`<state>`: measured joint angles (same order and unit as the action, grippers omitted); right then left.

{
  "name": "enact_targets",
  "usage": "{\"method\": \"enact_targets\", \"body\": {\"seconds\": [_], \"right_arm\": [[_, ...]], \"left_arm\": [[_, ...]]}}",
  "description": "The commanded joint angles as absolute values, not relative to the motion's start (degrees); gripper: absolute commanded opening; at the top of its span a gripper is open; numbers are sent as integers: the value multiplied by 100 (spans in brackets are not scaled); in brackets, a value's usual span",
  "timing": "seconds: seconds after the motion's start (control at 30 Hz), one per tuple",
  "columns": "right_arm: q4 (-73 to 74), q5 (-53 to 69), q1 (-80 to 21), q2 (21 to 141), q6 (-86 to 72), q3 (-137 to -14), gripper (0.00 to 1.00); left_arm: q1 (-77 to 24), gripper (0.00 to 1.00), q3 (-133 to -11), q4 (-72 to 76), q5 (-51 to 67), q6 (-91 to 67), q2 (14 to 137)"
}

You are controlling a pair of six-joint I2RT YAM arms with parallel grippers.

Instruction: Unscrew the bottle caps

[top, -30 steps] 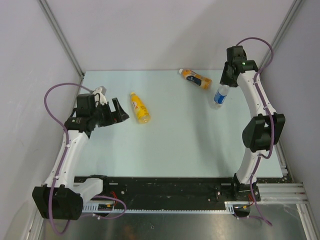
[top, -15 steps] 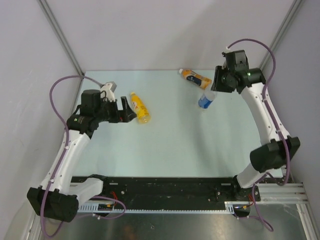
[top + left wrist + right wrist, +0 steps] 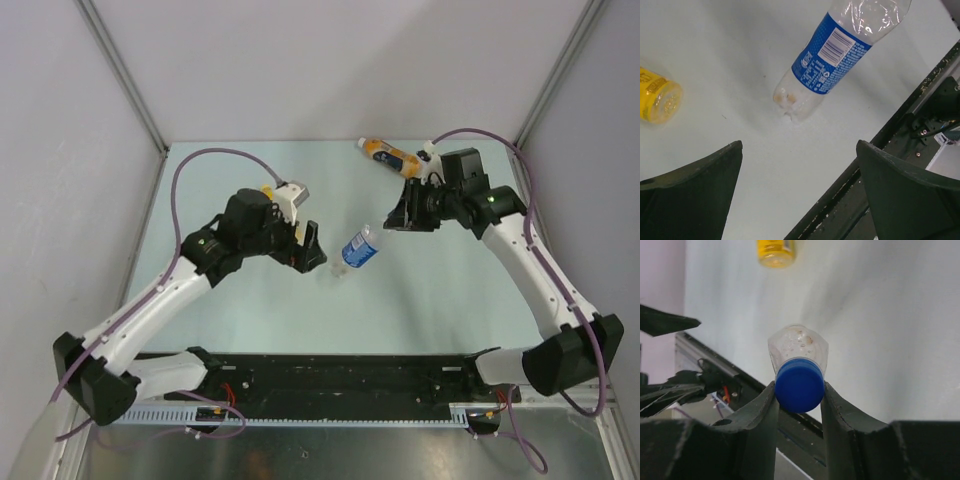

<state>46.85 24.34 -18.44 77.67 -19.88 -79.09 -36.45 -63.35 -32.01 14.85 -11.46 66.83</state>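
Observation:
My right gripper [image 3: 390, 222] is shut on the blue cap [image 3: 799, 385] of the clear bottle with the blue label [image 3: 358, 248] and holds it tilted over the middle of the table, base toward the left arm. My left gripper [image 3: 311, 251] is open and empty, its jaws just short of the bottle's base [image 3: 790, 97]. The yellow bottle [image 3: 657, 100] lies behind the left arm, which hides most of it in the top view; only its yellow cap [image 3: 266, 188] and a bit of its body show there. The orange bottle [image 3: 392, 155] with its white cap [image 3: 362, 143] lies at the back.
A black rail [image 3: 340, 375] runs along the table's near edge and shows in the left wrist view [image 3: 900, 130]. Grey walls and metal posts [image 3: 125, 75] close in the back and sides. The right arm's cable [image 3: 500, 140] loops over the back right.
My right gripper has carried the clear bottle from the back right to the table's middle. My left arm has swung right, past the yellow bottle, up to the clear bottle's base.

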Motion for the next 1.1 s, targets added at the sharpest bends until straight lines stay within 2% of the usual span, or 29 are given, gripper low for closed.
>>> {"method": "enact_targets", "body": {"seconds": [0.0, 0.27, 0.5, 0.83, 1.07], "right_arm": [[4318, 2989, -1948, 7214, -2274, -7835, 0], [4333, 4117, -1758, 7461, -2270, -7815, 0], [4077, 4561, -1744, 8024, -2227, -7818, 0], [3764, 5158, -1909, 8473, -2246, -7818, 0], [3579, 5313, -1916, 8449, -2356, -7816, 0]], "left_arm": [[-3712, 100, -6107, -2830, 1750, -855, 6000], [-3715, 99, -5665, -2683, 2197, -338, 5838], [-3700, 99, -5605, -2603, 1761, -75, 6253], [-3700, 100, -5789, -2593, 2594, 248, 6675], [-3700, 99, -5770, -2592, 2707, 307, 6951]]}}
